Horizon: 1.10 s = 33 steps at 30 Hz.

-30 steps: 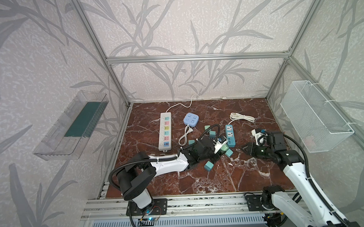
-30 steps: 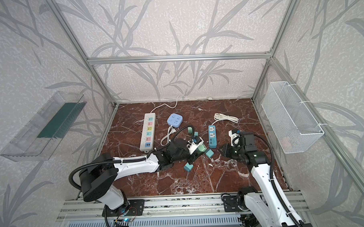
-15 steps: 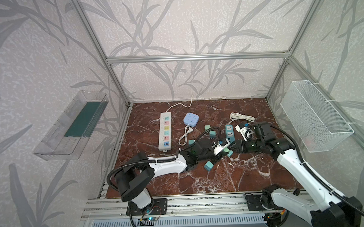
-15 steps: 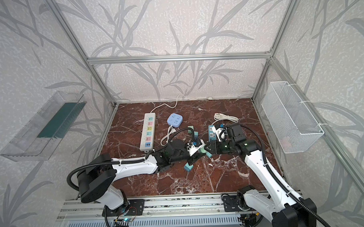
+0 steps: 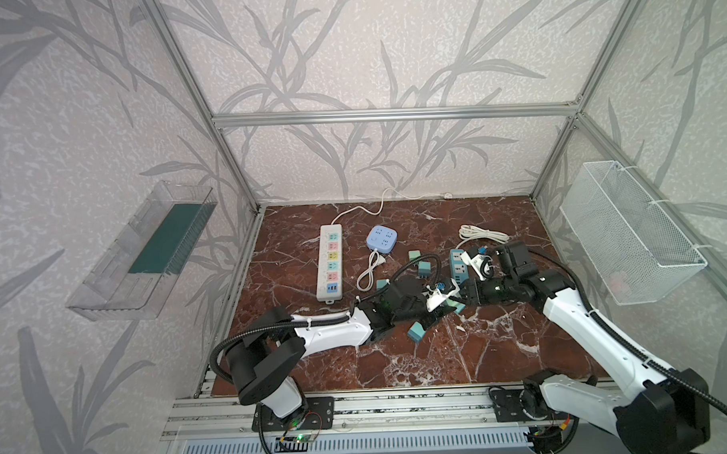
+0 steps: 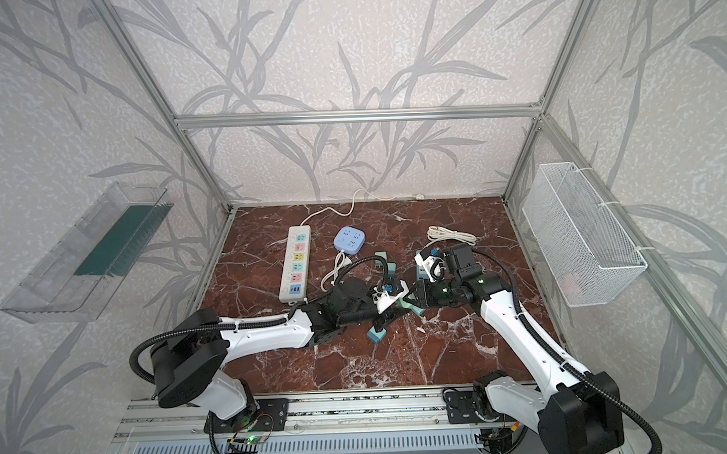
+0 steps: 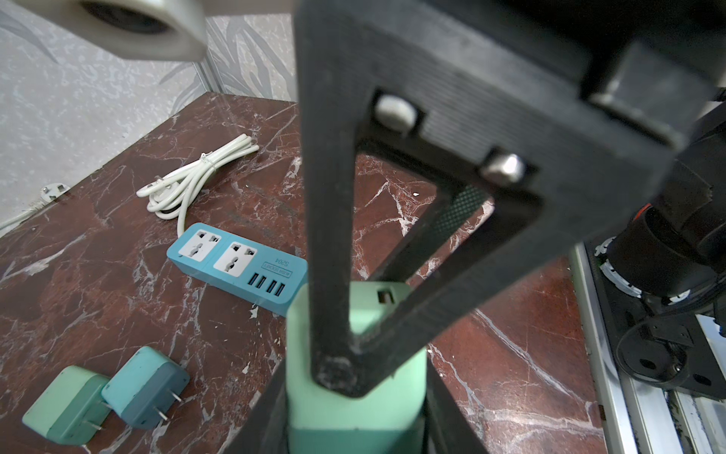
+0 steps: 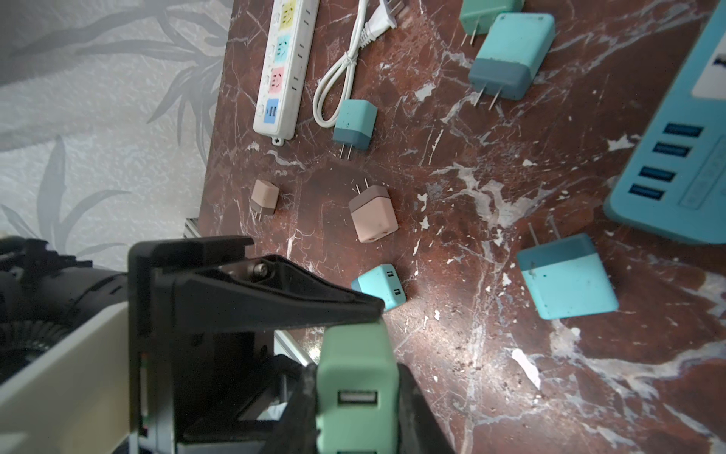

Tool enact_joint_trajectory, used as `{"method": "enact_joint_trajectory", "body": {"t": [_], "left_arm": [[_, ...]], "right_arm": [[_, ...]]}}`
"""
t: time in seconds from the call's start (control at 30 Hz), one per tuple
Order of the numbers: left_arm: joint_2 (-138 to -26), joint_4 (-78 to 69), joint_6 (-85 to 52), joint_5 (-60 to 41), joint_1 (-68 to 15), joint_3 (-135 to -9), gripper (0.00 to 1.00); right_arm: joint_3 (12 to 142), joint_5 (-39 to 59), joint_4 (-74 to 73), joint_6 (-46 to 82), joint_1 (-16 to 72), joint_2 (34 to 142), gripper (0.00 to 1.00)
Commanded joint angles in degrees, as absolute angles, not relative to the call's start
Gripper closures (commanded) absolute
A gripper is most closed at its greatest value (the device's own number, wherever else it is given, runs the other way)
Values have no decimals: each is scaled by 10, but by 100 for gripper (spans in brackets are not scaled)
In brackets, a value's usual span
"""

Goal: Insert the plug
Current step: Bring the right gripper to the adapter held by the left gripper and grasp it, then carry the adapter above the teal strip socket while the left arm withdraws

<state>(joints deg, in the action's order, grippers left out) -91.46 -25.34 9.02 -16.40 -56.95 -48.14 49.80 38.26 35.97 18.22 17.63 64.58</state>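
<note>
The plug (image 7: 353,412) is a mint-green adapter with a USB port, held above the marble floor between both arms. My left gripper (image 7: 355,416) is shut on its sides. One finger (image 7: 326,236) of the right gripper lies across it. In the right wrist view my right gripper (image 8: 355,405) is shut on the same plug (image 8: 355,373), and a left finger (image 8: 275,298) rests against its far end. In both top views the left gripper (image 5: 445,304) (image 6: 402,303) and right gripper (image 5: 462,299) (image 6: 418,301) meet mid-floor, hiding most of the plug. The blue power strip (image 7: 235,259) (image 5: 459,268) lies just behind.
A white power strip (image 5: 330,262) and a blue square socket (image 5: 381,237) lie to the left rear. Several loose teal and pink adapters (image 8: 373,212) are scattered on the floor, one (image 5: 415,331) in front of the grippers. A coiled white cord (image 5: 480,233) lies at the back and a wire basket (image 5: 628,231) hangs on the right wall.
The right arm has swung left to the middle. Its gripper opened a little and then shut on the plug in the left gripper. The left arm has barely moved.
</note>
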Motion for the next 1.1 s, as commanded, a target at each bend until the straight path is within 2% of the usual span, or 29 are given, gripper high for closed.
{"method": "enact_joint_trajectory", "body": {"t": [0.0,0.07,0.13,0.23,0.33,0.53,0.7,0.77,0.87,1.07], "left_arm": [[-906,-275,100,-157,-574,-482,59],[-905,-287,98,-144,-574,-478,55],[-904,-293,98,-128,-574,-476,47],[-899,-302,98,-92,-574,-470,20],[-873,-309,91,-38,-573,-455,11],[-769,-271,50,93,-559,-437,3],[-741,-118,-23,195,-497,-525,1],[-749,-54,-99,191,-451,-563,1],[-761,-7,-156,132,-397,-587,1],[-771,4,-159,114,-379,-569,2]], "right_arm": [[488,411,336,192,178,637,80],[485,416,328,198,178,635,83],[485,416,324,201,179,635,85],[491,402,327,201,179,639,87],[515,349,344,191,178,647,88],[566,163,339,173,178,692,93],[583,68,268,173,174,739,95],[605,42,265,161,173,763,96],[634,11,264,142,165,800,97],[695,-18,268,116,146,883,100]]}}
